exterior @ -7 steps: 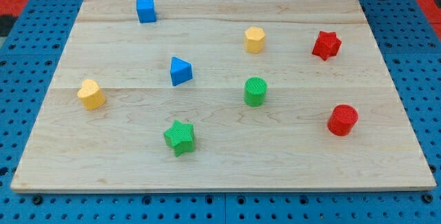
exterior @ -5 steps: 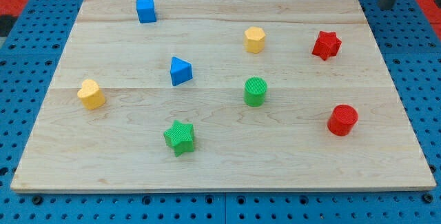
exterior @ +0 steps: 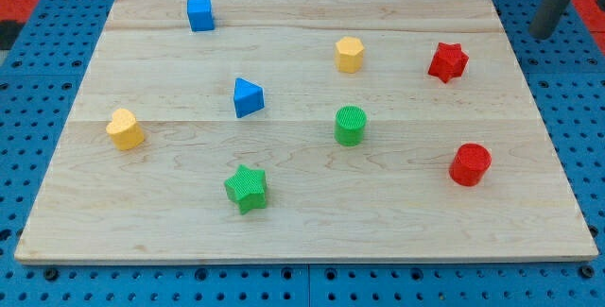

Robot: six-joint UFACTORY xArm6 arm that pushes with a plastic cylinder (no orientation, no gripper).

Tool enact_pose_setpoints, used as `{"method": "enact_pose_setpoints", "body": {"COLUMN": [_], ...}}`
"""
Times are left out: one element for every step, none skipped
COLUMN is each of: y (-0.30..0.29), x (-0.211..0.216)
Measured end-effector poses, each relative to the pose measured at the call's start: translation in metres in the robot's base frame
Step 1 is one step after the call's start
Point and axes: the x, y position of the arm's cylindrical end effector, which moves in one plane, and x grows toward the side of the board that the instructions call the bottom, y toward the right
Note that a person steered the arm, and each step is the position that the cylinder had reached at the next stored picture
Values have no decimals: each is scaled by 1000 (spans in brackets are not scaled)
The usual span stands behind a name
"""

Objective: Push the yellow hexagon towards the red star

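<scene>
My tip [exterior: 543,35] hangs at the view's top right, off the table's [exterior: 284,222] edge, the dark rod leaning slightly and touching no block; there is no claw to open or close. The yellow hexagon [exterior: 349,54] sits toward the view's top, with the red star [exterior: 448,62] well apart on its right.

my tip [exterior: 543,35] is dark grey, off the board's right edge at the view's top. nearest, to its left and a little lower, is the red star [exterior: 448,61]; further left, the yellow hexagon [exterior: 349,54]. well below it, a red cylinder [exterior: 470,164]. lower left: a ribbed green cylinder [exterior: 350,125], blue triangle [exterior: 248,97], green star [exterior: 247,189], yellow heart [exterior: 125,128]. far left, a blue cube [exterior: 199,13]. the board [exterior: 170,66] is pale wood, on a blue pegboard [exterior: 38,71] dotted with holes.
</scene>
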Motion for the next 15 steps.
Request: {"method": "enact_pose_setpoints", "body": {"y": [0,0,-6,-26,-32,-32,-32,-32,-32,-21,-17,-19,-37,-86,-141], "x": [7,22,36,54,63,63,64,64,66,79,92,100,106,106,106]}}
